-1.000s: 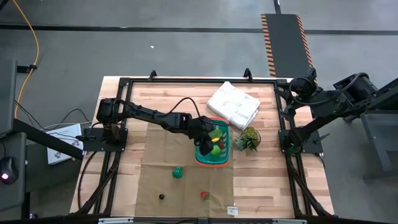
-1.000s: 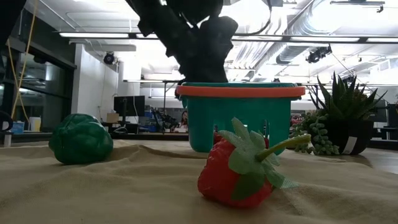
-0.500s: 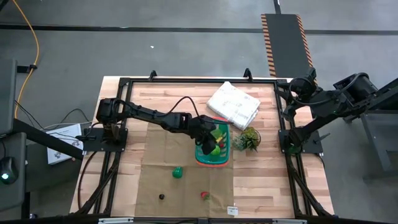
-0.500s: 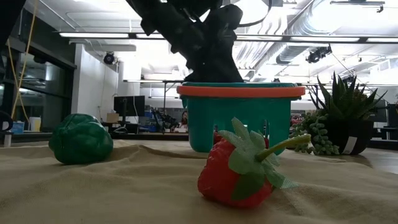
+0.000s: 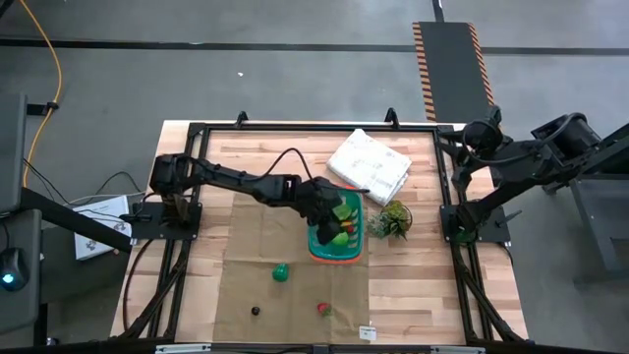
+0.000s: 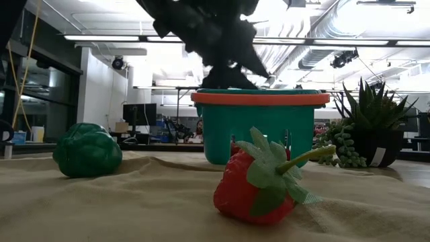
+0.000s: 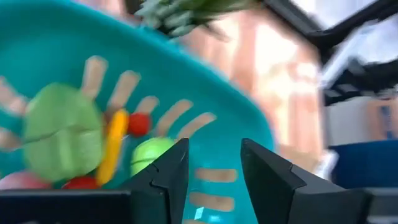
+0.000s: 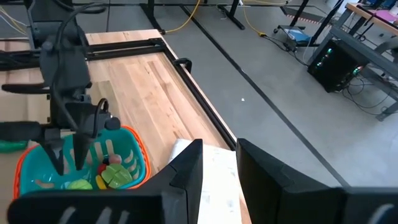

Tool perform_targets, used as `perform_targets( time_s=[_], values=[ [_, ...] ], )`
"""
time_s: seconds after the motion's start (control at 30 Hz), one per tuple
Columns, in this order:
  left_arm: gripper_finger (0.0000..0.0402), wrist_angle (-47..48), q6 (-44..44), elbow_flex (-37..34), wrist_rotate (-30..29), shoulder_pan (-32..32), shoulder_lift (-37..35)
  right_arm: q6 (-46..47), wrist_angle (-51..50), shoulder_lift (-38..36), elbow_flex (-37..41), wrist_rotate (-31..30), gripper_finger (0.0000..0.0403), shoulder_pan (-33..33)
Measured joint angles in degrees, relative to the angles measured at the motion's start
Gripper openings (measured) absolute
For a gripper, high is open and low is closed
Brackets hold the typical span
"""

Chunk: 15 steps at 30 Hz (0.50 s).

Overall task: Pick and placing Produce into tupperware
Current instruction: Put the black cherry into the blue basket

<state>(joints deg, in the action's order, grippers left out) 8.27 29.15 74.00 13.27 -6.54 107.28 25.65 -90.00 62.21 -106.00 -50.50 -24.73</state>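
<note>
Table [image 5: 256, 162] of pale wood, spread with a tan cloth [image 5: 251, 285] under and in front of the basket [image 5: 335, 251]. Teal basket near the middle, orange-rimmed, holding a pale green leafy piece [image 7: 62, 130], a yellow-orange piece [image 7: 113, 140], a lime round piece [image 7: 152, 152] and small red pieces [image 7: 138, 123]. White folded cloth bundle [image 5: 370, 164] just behind the basket, toward the far edge. Spiky green plant [image 5: 391, 220] in a dark pot just beside the basket, on the right arm's side. Left gripper [image 5: 324, 209] directly above the basket, over its rim on the left arm's side, fingers [image 7: 168, 171] spread apart with nothing between them. Right gripper [image 8: 217, 168] well away from the basket, parked high at the table's right edge, fingers apart and empty. Green bell pepper [image 6: 87, 151] on the cloth in front of the basket, toward the left arm's side. Strawberry [image 6: 259, 181] farther in front of the basket. Small dark piece [image 5: 255, 311] well apart from the basket, beyond the green bell pepper.
</note>
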Motion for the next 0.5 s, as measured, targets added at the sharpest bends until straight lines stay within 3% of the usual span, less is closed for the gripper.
perform_targets(
  time_s=[0.23, 0.5],
  values=[
    [0.0109, 1.0, 0.1, 5.0, 5.9, -1.8, -2.2, 0.0, 0.0, -0.6, 0.0, 0.0, 0.0089, 0.0],
    [0.0092, 3.9, -7.4, 19.6, 7.2, -2.6, -3.0, 1.9, 0.0, -2.4, 0.0, 0.0, 0.0089, 0.0]
  ],
)
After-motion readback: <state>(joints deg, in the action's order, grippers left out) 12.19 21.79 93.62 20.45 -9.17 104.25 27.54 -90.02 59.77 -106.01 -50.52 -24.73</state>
